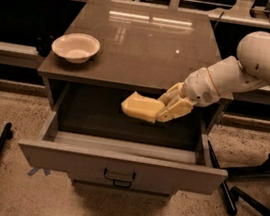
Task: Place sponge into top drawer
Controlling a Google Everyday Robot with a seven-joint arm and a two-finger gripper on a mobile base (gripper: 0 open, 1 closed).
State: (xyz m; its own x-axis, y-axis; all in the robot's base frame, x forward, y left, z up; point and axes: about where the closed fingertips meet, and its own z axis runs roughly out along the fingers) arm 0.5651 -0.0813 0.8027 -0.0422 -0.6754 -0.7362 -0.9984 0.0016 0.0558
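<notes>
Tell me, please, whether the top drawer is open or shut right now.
Open: the top drawer is pulled out, its inside showing. The gripper holds the sponge above it.

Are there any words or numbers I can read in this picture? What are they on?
None. No words, numbers or labels show on the sponge, the top drawer, the bowl or the tabletop. The gripper, shut on the sponge, hangs over the open drawer.

White rounded arm [263,63]; cream gripper [162,107] over drawer [66,159]
</notes>
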